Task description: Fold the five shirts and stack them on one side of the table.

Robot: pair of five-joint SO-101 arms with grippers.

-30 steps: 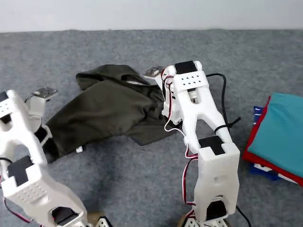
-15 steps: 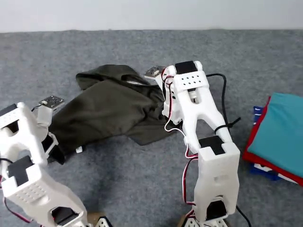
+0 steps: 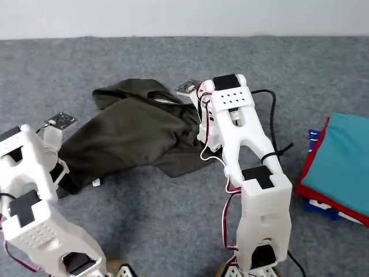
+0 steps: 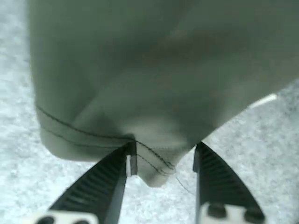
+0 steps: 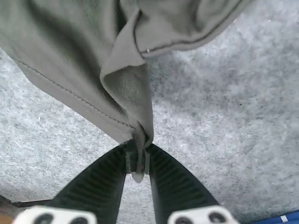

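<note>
Though done with the stack (image 3: 340,167) at the table's (image 3: 144,231) right edge, left to fold the crumpled shirt (image 3: 132,133) nearer the left edge, right gripper (image 5: 138,154) pinched on its hem, left gripper (image 4: 163,154) spread around a corner.

Bright, even light throughout, with only soft, faint shadows.

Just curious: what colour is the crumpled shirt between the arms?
Dark olive green; the crumpled shirt shows best from the high view.
</note>
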